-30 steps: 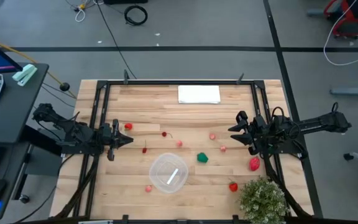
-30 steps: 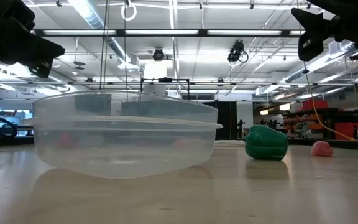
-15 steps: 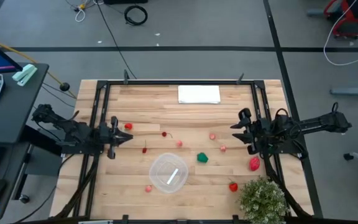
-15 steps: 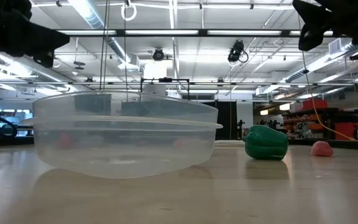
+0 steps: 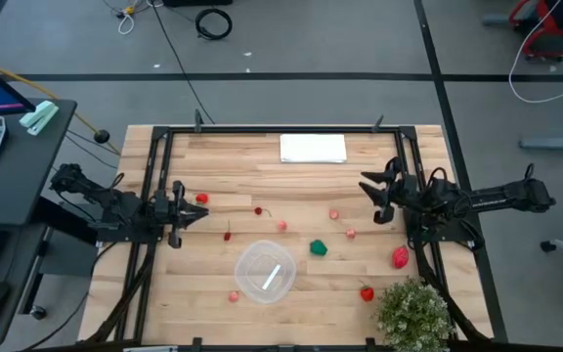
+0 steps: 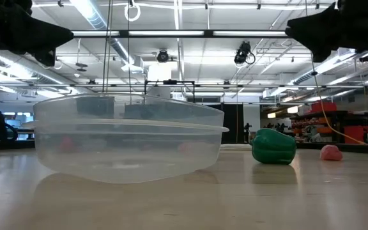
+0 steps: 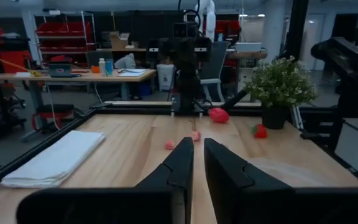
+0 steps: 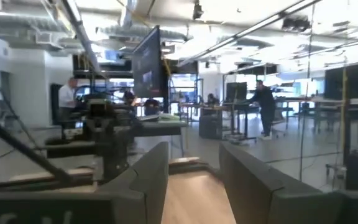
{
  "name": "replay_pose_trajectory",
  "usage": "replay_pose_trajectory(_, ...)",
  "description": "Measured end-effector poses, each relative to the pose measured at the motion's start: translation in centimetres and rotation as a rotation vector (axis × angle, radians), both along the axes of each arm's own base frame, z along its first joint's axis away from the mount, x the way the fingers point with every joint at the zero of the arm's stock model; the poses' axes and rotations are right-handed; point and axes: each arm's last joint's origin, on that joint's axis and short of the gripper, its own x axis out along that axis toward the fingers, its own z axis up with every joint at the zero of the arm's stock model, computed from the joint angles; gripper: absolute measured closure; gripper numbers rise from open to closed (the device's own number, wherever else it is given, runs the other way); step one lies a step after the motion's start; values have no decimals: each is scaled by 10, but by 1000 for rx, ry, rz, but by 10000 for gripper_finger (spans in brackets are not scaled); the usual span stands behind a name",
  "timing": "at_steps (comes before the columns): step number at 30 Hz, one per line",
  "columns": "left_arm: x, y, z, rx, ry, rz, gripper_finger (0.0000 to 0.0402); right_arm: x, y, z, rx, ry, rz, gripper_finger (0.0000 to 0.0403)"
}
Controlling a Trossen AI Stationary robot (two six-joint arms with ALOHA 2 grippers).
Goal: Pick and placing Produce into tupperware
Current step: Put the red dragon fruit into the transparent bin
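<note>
Since a second ago the right tool (image 5: pixel 371 198) has swung toward the tabletop's far side and sits a little farther in over the wood; the left tool (image 5: pixel 188 214) has risen slightly. No produce has shifted.

Left tool: fingers (image 7: pixel 182 163) nearly pressed together, a thin slit between them, holding nothing. Right tool: fingers (image 8: pixel 151 168) spread, a clear gap, also holding nothing.

From the low view the tub (image 6: pixel 130 137) fills part of the frame, left of centre, and hides nearly all the produce; only blurred pink shapes show through its wall, and what they are cannot be told. Both arms are cut off at that picture's upper corners. The right wrist view looks level into the room, so no produce shows in it. A plant (image 5: pixel 413 311) stands at the near right corner, and the red piece (image 5: pixel 367 292) lies just beside its leaves.

The tub (image 5: pixel 265 271) lies near the tabletop's (image 5: pixel 291 186) near edge, between the arms, closer to the left tool, apart from both. It looks empty of produce; a pale streak inside may be glare. A red piece (image 5: pixel 201 198) lies just beside the left tool, a small dark red one (image 5: pixel 227 235) near it. The green pepper (image 5: pixel 318 248) sits just right of the tub. Two pink bits (image 5: pixel 334 213) lie near the right tool; a bigger red fruit (image 5: pixel 400 257) lies by the right arm. A white cloth (image 5: pixel 313 148) rests at the far edge.
</note>
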Motion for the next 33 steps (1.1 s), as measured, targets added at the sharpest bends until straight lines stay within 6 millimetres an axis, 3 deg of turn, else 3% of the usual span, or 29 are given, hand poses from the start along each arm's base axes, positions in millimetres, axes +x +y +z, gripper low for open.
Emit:
replay_pose_trajectory(5, 0, 0, 0, -43, -4, -3, 360, 0, 4, 2, 129, -61, 183, 251)
replay_pose_trajectory(12, 0, 0, 1, -42, -5, -3, 372, 0, 2, 3, 285, -115, 189, 251)
replay_pose_trajectory(14, 0, 0, 1, -48, -9, 11, 375, -1, -1, 3, 276, -118, 79, 251)
replay_pose_trajectory(18, -1, 3, 3, -94, -34, 97, 379, -6, -12, 2, 202, -89, -303, 251)
replay_pose_trajectory(20, -1, 4, 3, -134, -40, 119, 379, -6, -15, 1, 273, -117, -347, 251)
replay_pose_trajectory(25, -1, 5, 3, -172, -47, 130, 386, 0, -18, -10, 293, -16, -200, 251)
replay_pose_trajectory(33, 2, 16, 2, -168, -47, 238, 392, -1, -36, -11, 265, 14, 4, 251)
